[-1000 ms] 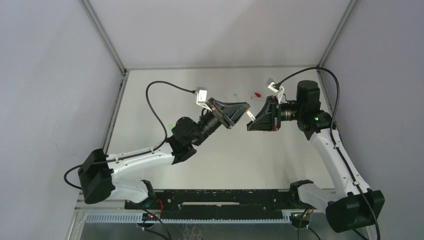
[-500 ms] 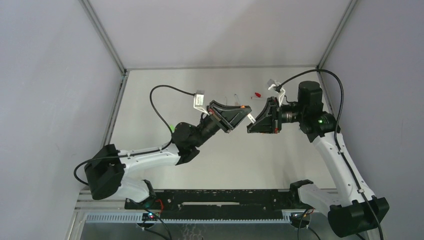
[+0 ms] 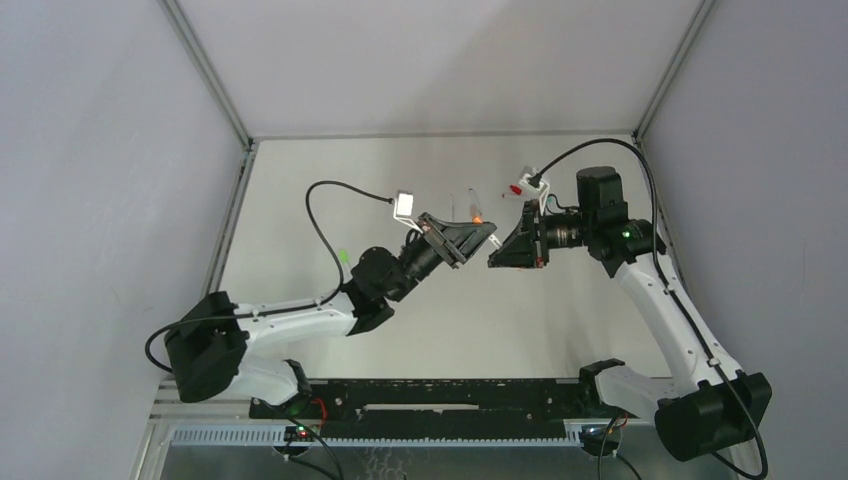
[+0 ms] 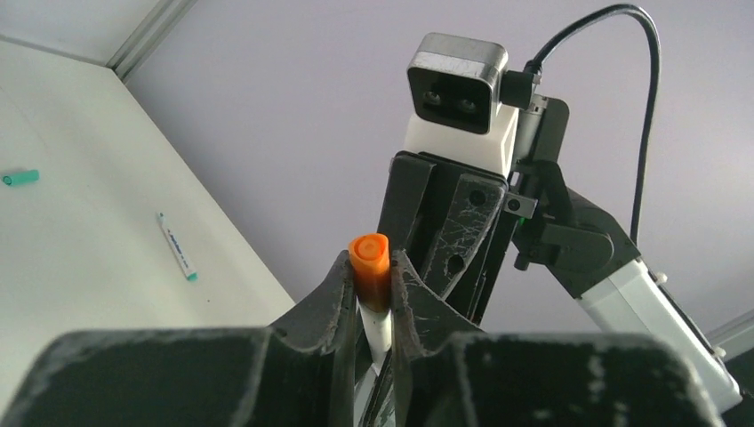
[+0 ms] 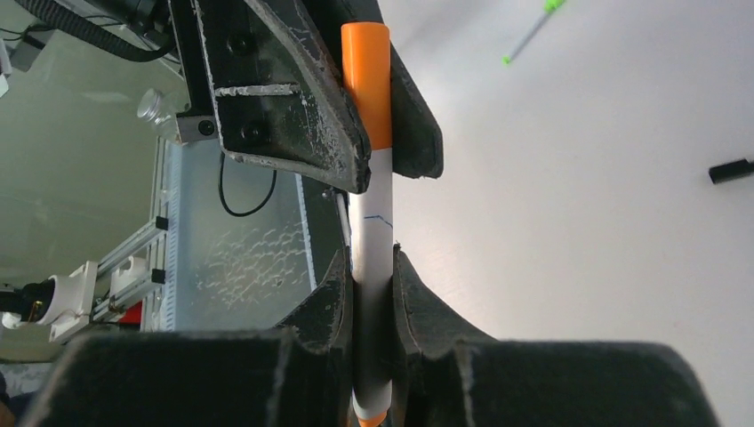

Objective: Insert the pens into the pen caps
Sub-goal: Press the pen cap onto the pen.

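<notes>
left gripper [image 4: 372, 286] nipping short orange plastic cap [image 4: 369, 253] | right gripper [image 5: 373, 277] clamping thin white-barrelled pen [image 5: 374, 206] | light, slick (hold mid-barrel)

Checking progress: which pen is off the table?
The orange pen, cap end in the left gripper, barrel in the right gripper; the teal-tipped pen and the green pen lie on the table.

Glossy plastic orange cap [image 4: 371, 262]; matt white table [image 4: 71, 222].

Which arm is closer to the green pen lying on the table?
Left. The left arm sits right beside the green pen; the right arm is far off to its right.
</notes>
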`<act>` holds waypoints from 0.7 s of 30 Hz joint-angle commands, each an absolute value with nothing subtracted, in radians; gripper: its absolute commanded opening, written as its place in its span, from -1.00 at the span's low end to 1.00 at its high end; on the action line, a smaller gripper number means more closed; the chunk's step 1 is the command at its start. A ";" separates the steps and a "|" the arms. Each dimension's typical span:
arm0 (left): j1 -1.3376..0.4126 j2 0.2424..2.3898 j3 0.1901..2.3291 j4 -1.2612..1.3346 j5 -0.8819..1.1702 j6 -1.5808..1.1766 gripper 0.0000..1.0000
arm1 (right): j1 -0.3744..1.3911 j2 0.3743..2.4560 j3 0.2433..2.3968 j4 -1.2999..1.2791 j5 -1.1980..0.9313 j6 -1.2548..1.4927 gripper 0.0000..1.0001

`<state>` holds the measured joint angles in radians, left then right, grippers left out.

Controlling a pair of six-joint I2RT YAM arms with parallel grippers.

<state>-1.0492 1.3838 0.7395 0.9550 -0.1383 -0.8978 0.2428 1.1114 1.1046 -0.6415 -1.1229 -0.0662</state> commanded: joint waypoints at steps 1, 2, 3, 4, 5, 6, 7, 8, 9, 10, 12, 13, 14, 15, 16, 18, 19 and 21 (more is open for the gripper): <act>-1.154 1.379 0.666 0.657 0.226 -0.818 -0.80 | 0.207 1.088 1.116 -0.283 -1.091 -0.019 -1.00; -1.150 1.377 0.667 0.657 0.235 -0.814 -0.75 | 0.202 1.086 1.106 -0.276 -1.100 -0.015 -1.00; -1.147 1.375 0.667 0.655 0.241 -0.812 -0.62 | 0.200 1.081 1.096 -0.266 -1.108 -0.011 -1.00; -1.143 1.373 0.666 0.655 0.246 -0.810 -0.55 | 0.198 1.076 1.089 -0.257 -1.119 -0.009 -1.00; -1.141 1.371 0.664 0.655 0.248 -0.809 -0.48 | 0.198 1.073 1.082 -0.252 -1.132 -0.007 -1.00; -1.139 1.365 0.663 0.655 0.249 -0.808 -0.41 | 0.198 1.069 1.074 -0.241 -1.142 -0.005 -1.00; -1.138 1.362 0.661 0.655 0.251 -0.806 -0.35 | 0.197 1.063 1.068 -0.233 -1.152 -0.005 -1.00; -1.137 1.356 0.658 0.655 0.249 -0.804 -0.28 | 0.197 1.061 1.063 -0.227 -1.160 -0.005 -1.00; -1.136 1.348 0.652 0.656 0.247 -0.803 -0.22 | 0.195 1.058 1.058 -0.221 -1.168 -0.005 -1.00; -1.135 1.340 0.646 0.658 0.244 -0.800 -0.16 | 0.195 1.055 1.054 -0.215 -1.176 -0.005 -1.00; -1.133 1.321 0.630 0.659 0.235 -0.792 -0.07 | 0.194 1.049 1.047 -0.206 -1.189 0.015 -1.00; -1.131 1.309 0.623 0.660 0.232 -0.786 -0.04 | 0.194 1.047 1.044 -0.204 -1.194 0.014 -1.00; -1.128 1.296 0.616 0.661 0.230 -0.779 -0.02 | 0.193 1.045 1.041 -0.202 -1.200 0.014 -1.00; -1.125 1.285 0.606 0.662 0.229 -0.772 -0.02 | 0.193 1.043 1.038 -0.200 -1.206 0.014 -1.00; -1.122 1.269 0.597 0.665 0.228 -0.765 -0.01 | 0.192 1.040 1.034 -0.198 -1.214 0.011 -1.00; -1.116 1.236 0.577 0.679 0.227 -0.747 0.00 | 0.189 1.032 1.026 -0.199 -1.239 0.002 -1.00; -1.112 1.214 0.566 0.691 0.228 -0.732 0.00 | 0.188 1.027 1.020 -0.202 -1.257 -0.015 -1.00; -1.108 1.159 0.543 0.709 0.221 -0.687 0.01 | 0.187 1.018 1.014 -0.232 -1.300 -0.080 -1.00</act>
<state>-1.1206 1.2728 0.5789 0.6479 0.1997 -0.7807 0.1936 1.0515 1.0294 -0.2466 -1.2144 -0.0036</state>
